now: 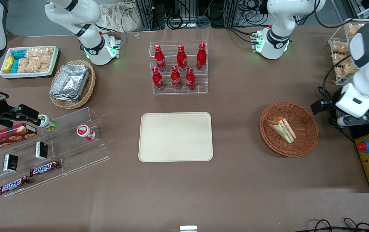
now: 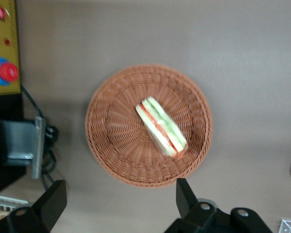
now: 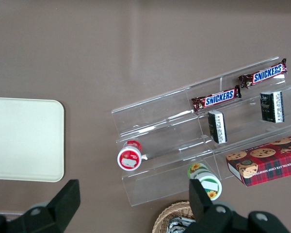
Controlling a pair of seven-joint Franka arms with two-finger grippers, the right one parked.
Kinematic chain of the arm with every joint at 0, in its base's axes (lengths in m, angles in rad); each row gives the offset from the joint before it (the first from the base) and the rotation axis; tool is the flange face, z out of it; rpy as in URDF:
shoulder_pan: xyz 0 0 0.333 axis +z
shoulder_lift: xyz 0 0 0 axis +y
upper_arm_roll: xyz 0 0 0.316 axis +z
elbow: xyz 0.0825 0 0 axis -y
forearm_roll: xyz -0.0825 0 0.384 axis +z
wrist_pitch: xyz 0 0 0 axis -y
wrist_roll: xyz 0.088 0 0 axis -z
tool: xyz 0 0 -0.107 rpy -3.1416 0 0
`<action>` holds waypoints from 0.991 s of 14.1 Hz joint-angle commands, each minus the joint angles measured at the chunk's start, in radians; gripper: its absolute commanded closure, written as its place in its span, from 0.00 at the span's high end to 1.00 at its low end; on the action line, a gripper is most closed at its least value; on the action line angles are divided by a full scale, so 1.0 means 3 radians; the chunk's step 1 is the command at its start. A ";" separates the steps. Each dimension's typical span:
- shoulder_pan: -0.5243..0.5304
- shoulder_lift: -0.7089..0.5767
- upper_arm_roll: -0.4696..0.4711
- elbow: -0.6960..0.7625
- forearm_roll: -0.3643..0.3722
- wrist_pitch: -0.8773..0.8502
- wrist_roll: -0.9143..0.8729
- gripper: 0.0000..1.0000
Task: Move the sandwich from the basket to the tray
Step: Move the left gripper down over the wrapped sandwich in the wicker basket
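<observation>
Sandwich [image 1: 281, 129] in basket [image 1: 304, 145] (lying diagonally), gripper [image 2: 117, 201] above, fingers [image 2: 184, 194] apart

Left arm raised at working arm's end of table; hand [image 2: 119, 201] pointing down, fingers [image 2: 185, 194] spread wide, empty.

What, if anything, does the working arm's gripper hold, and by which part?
Nothing. The gripper hangs open above the table beside the basket; the sandwich lies untouched in it.

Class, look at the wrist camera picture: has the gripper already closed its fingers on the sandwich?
No: the gripper hangs open above the basket, its fingers clear of the sandwich.
</observation>
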 commanded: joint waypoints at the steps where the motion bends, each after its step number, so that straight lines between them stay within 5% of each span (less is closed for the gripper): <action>1: -0.0038 -0.0161 -0.0012 -0.0327 -0.0036 0.0150 -0.0201 1.00; 14: -0.0043 0.0375 -0.0063 -0.0880 -0.0332 0.1204 -0.1039 1.00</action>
